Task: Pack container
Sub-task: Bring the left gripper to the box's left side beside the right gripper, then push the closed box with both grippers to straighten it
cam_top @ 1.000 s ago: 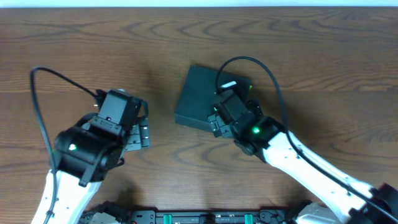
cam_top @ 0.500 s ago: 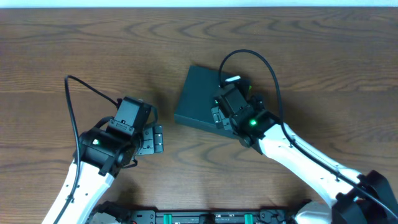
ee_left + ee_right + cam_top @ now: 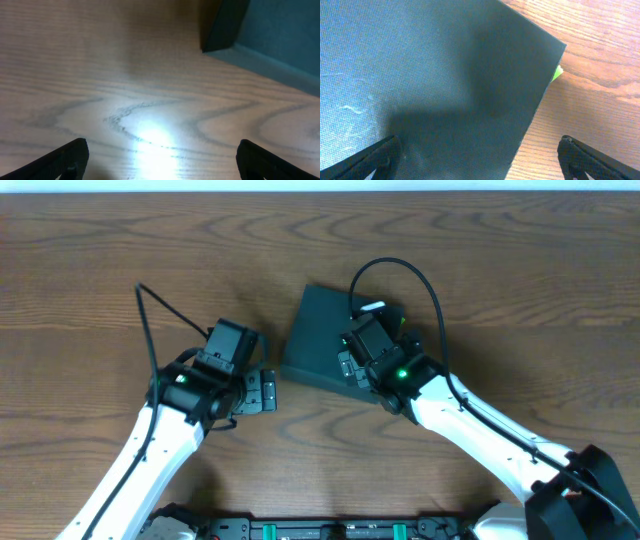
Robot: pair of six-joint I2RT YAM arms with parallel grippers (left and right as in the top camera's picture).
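The container (image 3: 318, 335) is a dark teal-black square box with its flap lid down, lying mid-table. My right gripper (image 3: 347, 367) is open and hovers over its near right part; the right wrist view shows the lid (image 3: 430, 80) filling the left and middle of the frame, with a small green bit (image 3: 556, 73) sticking out at its far edge. My left gripper (image 3: 268, 390) is open and empty just left of the box's near corner. The left wrist view shows that corner (image 3: 260, 45) ahead to the right and bare table between the fingers (image 3: 160, 160).
The wooden table (image 3: 120, 270) spreads all round the box. A black cable (image 3: 400, 275) loops from the right arm over the box's far right corner. A dark rail (image 3: 320, 530) runs along the table's front edge.
My left arm has swung right toward the box's near left corner. My right gripper has barely moved over the lid. The box has not moved.
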